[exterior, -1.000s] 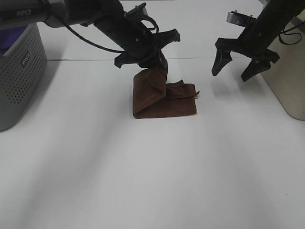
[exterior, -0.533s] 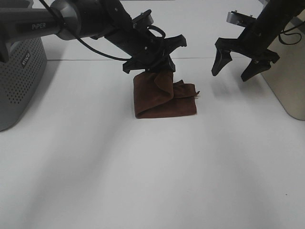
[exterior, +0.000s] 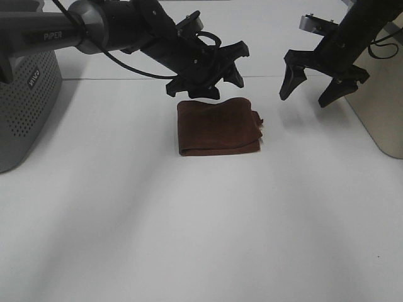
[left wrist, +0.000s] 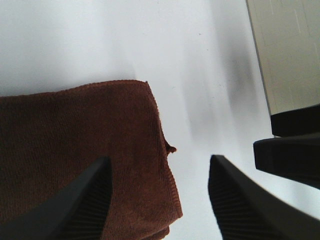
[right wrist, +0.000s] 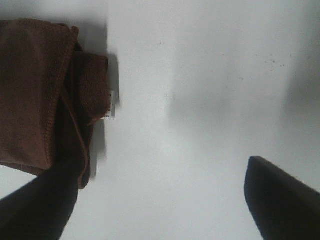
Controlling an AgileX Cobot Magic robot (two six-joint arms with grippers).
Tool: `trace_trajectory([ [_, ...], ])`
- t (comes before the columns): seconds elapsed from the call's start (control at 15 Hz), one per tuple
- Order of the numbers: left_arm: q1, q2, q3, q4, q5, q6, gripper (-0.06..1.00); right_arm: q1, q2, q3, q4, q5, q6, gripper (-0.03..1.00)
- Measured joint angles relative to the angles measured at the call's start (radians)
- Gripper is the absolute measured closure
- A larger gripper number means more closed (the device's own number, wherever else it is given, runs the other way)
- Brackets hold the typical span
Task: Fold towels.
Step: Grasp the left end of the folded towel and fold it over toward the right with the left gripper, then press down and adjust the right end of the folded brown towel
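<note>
Status change: half a second earlier the left pincer (exterior: 204, 85) gripped a raised flap of the towel (exterior: 219, 127). That flap now lies down, and the towel rests as a flat, folded brown rectangle on the table (exterior: 189, 226), slightly toward 12 o'clock from centre. The left pincer is released, with its jaws spread, and it hovers over the towel's 12 o'clock edge without touching the cloth. The right pincer (exterior: 306, 95) has not moved. It hangs at 2 o'clock from the towel, jaws spread and grasping nothing.

Edges: the towel's 3 o'clock edge shows stacked layers that are not flush, and a small pale tag (exterior: 261, 124) protrudes there. The 9 o'clock edge is straight.

Clearance: a grey perforated basket (exterior: 25, 107) stands at 9 o'clock, well apart from the towel. A beige box (exterior: 384, 107) stands at 3 o'clock, just beside the right pincer. Bare table extends from the towel toward 6 o'clock.
</note>
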Motion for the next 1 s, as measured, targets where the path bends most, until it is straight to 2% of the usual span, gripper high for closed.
trace_trajectory([
  [0.13,0.007,-0.007,0.0,-0.001,0.02,0.004,0.35,0.0,0.0,0.0,0.033,0.004,0.0,0.1],
  [0.27,0.043,-0.044,0.0,0.008,0.071,0.027,0.34,0.0,0.0,0.0,0.121,0.033,-0.023,0.1],
  [0.47,0.146,-0.13,0.0,0.019,0.126,0.035,0.34,0.0,0.0,0.0,0.366,0.091,-0.143,0.11],
  [0.67,0.233,-0.158,-0.004,0.037,0.197,0.05,0.33,0.034,0.006,-0.002,0.599,0.098,-0.24,0.11],
  [0.8,0.249,-0.158,-0.004,0.049,0.241,0.05,0.33,0.07,0.045,-0.005,0.676,0.103,-0.273,0.11],
  [1.0,0.248,-0.158,-0.004,0.058,0.248,0.05,0.33,0.08,0.128,-0.005,0.689,0.103,-0.293,0.11],
])
